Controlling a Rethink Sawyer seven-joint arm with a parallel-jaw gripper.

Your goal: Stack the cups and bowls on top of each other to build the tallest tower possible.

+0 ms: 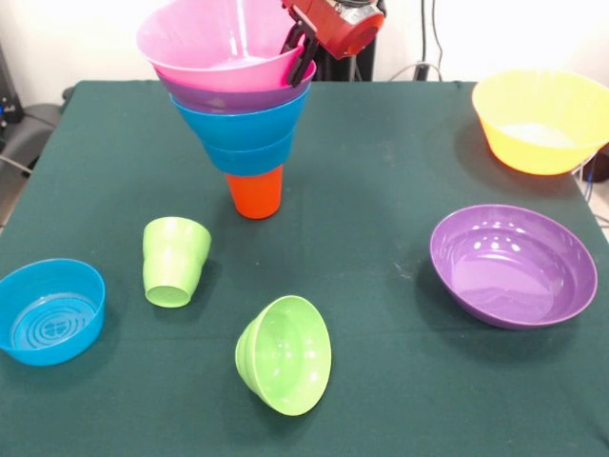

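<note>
Five pieces already make up the tower (238,105) at the far left-centre of the desk (381,190): an orange cup (255,193) standing mouth-up as the base, two blue bowls (245,129), a purple bowl (238,95) and the pink bowl (221,43) on top, each wider than the one below. The gripper (297,55) sits at the pink bowl's right rim, its dark fingers (304,65) seemingly narrow and pinched over the rim, though I cannot tell whether they truly clamp it. I judge the step in hand to be seating or letting go of the pink bowl.

Next comes fetching another piece. The yellow-orange bowl (542,119) at the far right and the second purple bowl (514,265) at the near right stand upright and well apart from everything. The green cup (174,260) lies tipped, the small green bowl (285,354) rests on its side, and a third blue bowl (49,309) sits at the near left. Nothing blocks the way, but the funnel shape looks top-heavy on its narrow base, so any sideways nudge on withdrawal risks toppling it.
</note>
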